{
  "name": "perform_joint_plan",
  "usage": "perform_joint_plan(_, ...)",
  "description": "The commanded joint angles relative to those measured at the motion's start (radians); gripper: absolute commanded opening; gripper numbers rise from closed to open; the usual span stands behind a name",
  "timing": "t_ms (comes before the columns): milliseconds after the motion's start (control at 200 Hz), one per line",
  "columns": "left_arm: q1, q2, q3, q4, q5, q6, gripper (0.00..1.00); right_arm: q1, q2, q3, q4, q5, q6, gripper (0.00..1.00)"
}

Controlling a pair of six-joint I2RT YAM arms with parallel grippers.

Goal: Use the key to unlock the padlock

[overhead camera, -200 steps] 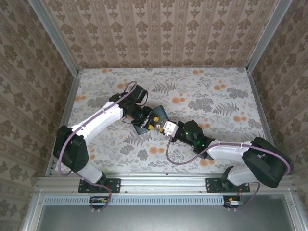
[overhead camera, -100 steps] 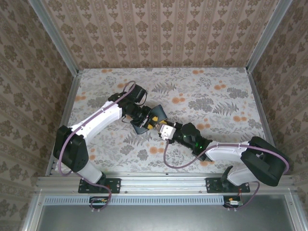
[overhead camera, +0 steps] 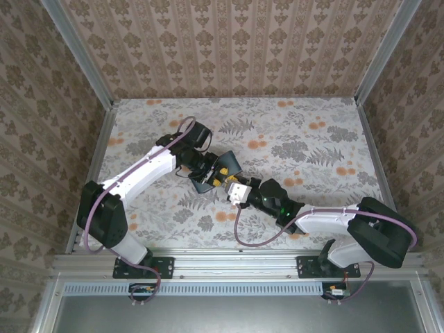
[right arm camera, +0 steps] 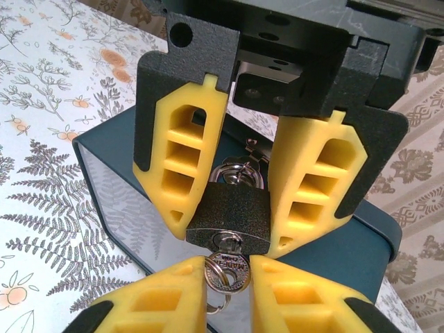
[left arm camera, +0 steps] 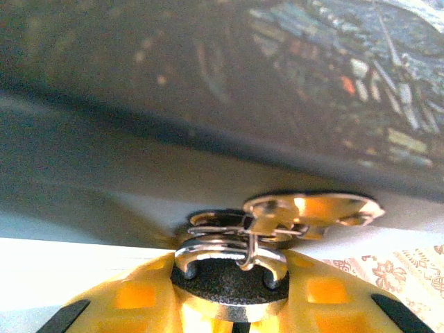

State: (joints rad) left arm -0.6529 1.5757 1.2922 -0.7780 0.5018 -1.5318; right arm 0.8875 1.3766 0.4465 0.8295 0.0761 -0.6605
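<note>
Reference object: the dark blue tin (overhead camera: 226,164), lying on the floral table cover (overhead camera: 312,139).

1. Left gripper (overhead camera: 210,179): reaches in over the tin. In the right wrist view, the left gripper (right arm camera: 234,229) has its yellow fingers (right arm camera: 182,166) pressed on both flanks of the padlock (right arm camera: 229,214). It is closed firmly on the padlock body.

2. Padlock: held in front of the tin (right arm camera: 125,173), clear of the table, keyway face turned away from the tin. Whether its body touches the tin cannot be told. In the left wrist view, the padlock (left arm camera: 229,281) sits between the yellow pads with the tin (left arm camera: 277,90) close beyond it. Both legs of the shackle (left arm camera: 229,255) sit in the body.

3. Attachments: the shackle passes through a metal clasp fixed to the tin.

4. Right gripper (overhead camera: 232,187): meets the left at the tin's edge nearest the arm bases. Seen from its own wrist, the right gripper (right arm camera: 227,277) pinches the round head of the key (right arm camera: 227,266) between its two pads.

5. Key: its blade is in the keyway and its head is touching the padlock's face on the side away from the tin. A small ring (right arm camera: 220,302) hangs from the head.
</note>
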Motion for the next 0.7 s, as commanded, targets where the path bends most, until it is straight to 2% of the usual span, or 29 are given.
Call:
perform_joint_plan(0,0.005,-0.001,0.027,0.019,0.025,0.011,0.10,0.007,0.009,0.038,0.028,0.023,-0.025,0.19)
perform_joint_plan(310,0.004,-0.002,0.026,0.019,0.028,0.012,0.10,0.015,0.009,0.020,0.043,0.073,-0.070,0.30)
perform_joint_plan(695,0.003,-0.009,0.025,0.002,0.022,0.014,0.10,0.028,0.029,0.023,0.048,0.091,-0.121,0.29)
